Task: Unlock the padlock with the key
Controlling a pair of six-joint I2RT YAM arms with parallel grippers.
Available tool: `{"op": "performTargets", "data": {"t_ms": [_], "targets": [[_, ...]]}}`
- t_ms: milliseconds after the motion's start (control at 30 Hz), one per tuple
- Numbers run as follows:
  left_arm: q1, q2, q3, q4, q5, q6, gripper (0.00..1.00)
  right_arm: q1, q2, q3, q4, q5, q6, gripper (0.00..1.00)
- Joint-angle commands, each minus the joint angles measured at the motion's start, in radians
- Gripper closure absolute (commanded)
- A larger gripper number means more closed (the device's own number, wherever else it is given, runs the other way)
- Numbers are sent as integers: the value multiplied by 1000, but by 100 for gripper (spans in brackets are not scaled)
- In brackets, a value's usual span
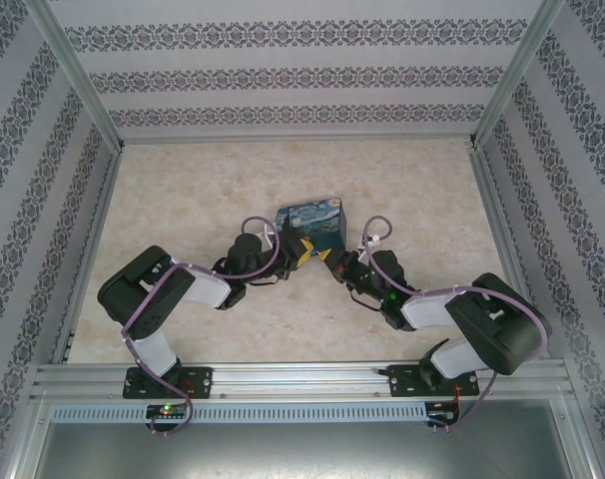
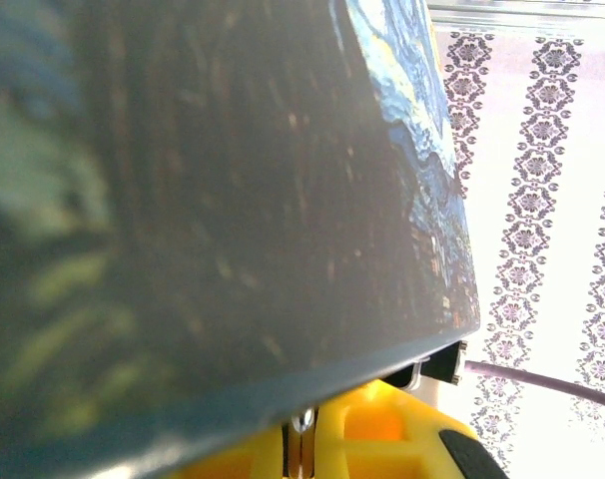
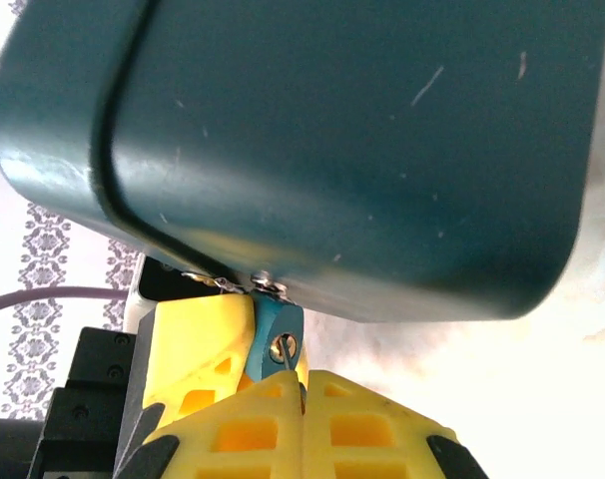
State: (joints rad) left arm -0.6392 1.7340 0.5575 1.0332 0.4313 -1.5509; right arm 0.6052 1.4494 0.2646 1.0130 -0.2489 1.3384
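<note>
Left end effector narrow, apparently pinching small blue-teal padlock at near edge of dark swirly-painted box. Thin grey metal key clamped in closed right end effector, tip just below keyhole. Risk: slight misalignment, so key skids off or twists in grip.

We are bending both arms inward toward the middle, left gripper and right gripper pinched closed, fingertips nearly meeting.
</note>
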Motion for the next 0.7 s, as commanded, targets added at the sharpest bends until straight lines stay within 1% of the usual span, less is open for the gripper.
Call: {"op": "performTargets", "data": {"t_ms": [0, 300, 533, 667], "targets": [[-7, -22, 31, 96, 82, -14, 100, -18, 21, 37, 76, -83, 10, 100], [-7, -22, 43, 87, 110, -11, 100, -77, 57, 73, 74, -230, -5, 100], [-7, -23, 62, 80, 144, -14, 100, -115, 107, 149, 50, -331, -44, 100], [-7, -32, 63, 60, 160, -5, 100, -144, 130, 160, 36, -348, -63, 100]]}}
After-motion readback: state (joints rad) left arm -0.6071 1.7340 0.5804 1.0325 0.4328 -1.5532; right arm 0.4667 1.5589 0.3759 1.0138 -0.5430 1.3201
